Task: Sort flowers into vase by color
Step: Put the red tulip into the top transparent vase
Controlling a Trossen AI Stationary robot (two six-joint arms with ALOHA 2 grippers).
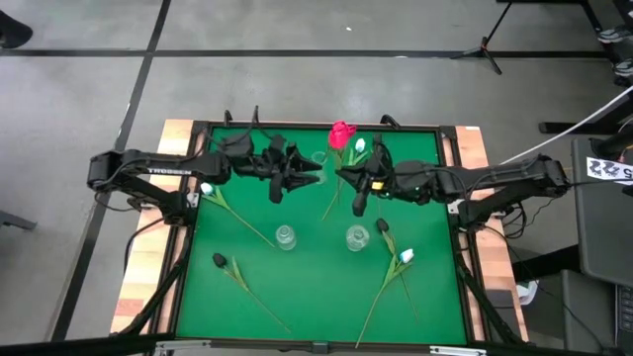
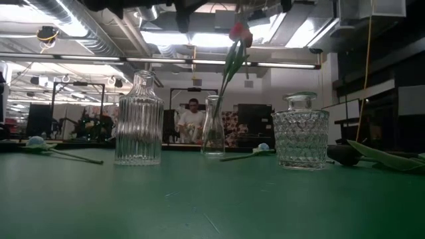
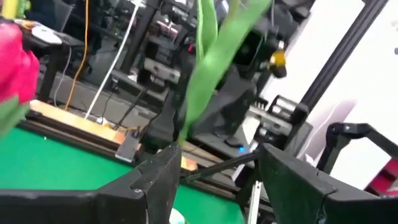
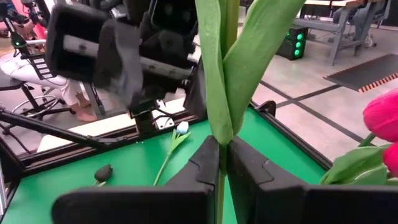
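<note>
Over back-centre of green surface (image 1: 316, 287), right gripper (image 1: 356, 181) clamps white tulip (image 1: 342, 133) by stem, bloom above narrow vase (image 2: 213, 126). Left gripper (image 1: 315, 178) close opposite, fingers spread, holding nothing. Three glass vases, narrow one holding pink tulip, other two empty. Five tulips lie on surface.
</note>
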